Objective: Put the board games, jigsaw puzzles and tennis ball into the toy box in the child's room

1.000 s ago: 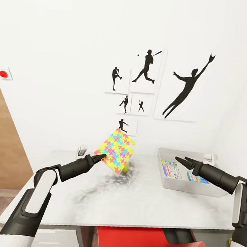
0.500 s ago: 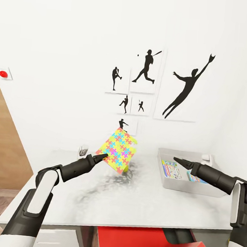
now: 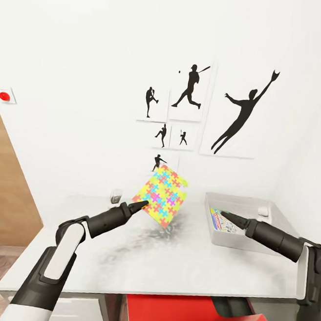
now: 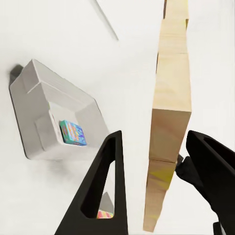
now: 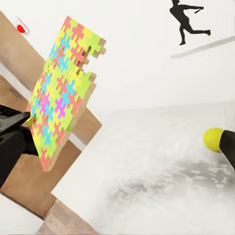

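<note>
My left gripper is shut on the lower edge of a bright jigsaw puzzle, holding it tilted above the table. In the left wrist view the puzzle shows edge-on between the fingers. The light-grey toy box stands at the right with a board game lying inside; a blue game shows in it too. My right gripper hovers open over the box's near-left corner, holding nothing. The tennis ball lies on the table beyond the puzzle.
A red chair seat sits under the table's front edge. Two small white parts of my own arms show near the grippers. Wooden panelling lies left of the table.
My left gripper carried the puzzle to the right and a little up, nearer the toy box, and it now covers the ball in the head view. The right gripper dropped slightly.
</note>
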`<state>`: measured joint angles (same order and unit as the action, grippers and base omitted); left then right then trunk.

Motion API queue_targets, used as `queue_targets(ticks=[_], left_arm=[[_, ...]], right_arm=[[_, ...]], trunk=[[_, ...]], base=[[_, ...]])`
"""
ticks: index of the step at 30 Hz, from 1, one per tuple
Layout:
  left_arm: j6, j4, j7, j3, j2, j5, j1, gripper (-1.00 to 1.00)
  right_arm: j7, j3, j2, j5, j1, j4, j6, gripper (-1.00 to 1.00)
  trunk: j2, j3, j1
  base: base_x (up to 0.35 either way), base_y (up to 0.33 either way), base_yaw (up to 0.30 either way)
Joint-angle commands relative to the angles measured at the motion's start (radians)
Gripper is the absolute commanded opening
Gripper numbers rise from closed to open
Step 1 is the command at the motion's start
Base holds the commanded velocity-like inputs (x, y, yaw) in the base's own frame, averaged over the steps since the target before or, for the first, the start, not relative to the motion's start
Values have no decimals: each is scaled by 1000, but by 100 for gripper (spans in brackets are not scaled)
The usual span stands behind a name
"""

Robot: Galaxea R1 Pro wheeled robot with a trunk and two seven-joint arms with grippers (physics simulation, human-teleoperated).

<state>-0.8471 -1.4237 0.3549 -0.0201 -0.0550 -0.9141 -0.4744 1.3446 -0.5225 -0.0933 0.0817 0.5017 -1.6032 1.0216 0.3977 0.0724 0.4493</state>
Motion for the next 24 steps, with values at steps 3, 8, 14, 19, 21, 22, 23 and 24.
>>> queue_targets(ticks=[3,8,14,19,21,22,23,24], left_arm=[[28,13,17,-37,4,1,-1,-100],[74,29,71,-84,12,3,-1,-100],[109,39,157,-109,16,27,12,-100],[127,43,183,-114,13,82,22,-100],[131,45,188,-115,12,94,24,-100],[131,45,188,-115,12,94,24,-100],[132,47,190,-116,12,98,25,-100],[134,49,192,-116,11,101,26,-100]], right_arm=[[67,0,1,-10,-15,-2,7,100],[131,3,5,-30,-29,-1,9,100],[165,21,50,-38,-40,-1,12,100],[172,61,72,-37,-43,-1,14,100],[174,70,76,-37,-44,-1,15,100],[174,70,76,-37,-44,-1,15,100],[174,73,78,-37,-45,-1,15,100],[174,75,79,-37,-45,-1,15,100]], trunk=[[2,2,1],[2,2,1],[2,2,1],[2,2,1],[2,2,1],[2,2,1],[2,2,1],[2,2,1]], base=[[0,0,0],[0,0,0],[0,0,0],[0,0,0],[0,0,0],[0,0,0],[0,0,0],[0,0,0]])
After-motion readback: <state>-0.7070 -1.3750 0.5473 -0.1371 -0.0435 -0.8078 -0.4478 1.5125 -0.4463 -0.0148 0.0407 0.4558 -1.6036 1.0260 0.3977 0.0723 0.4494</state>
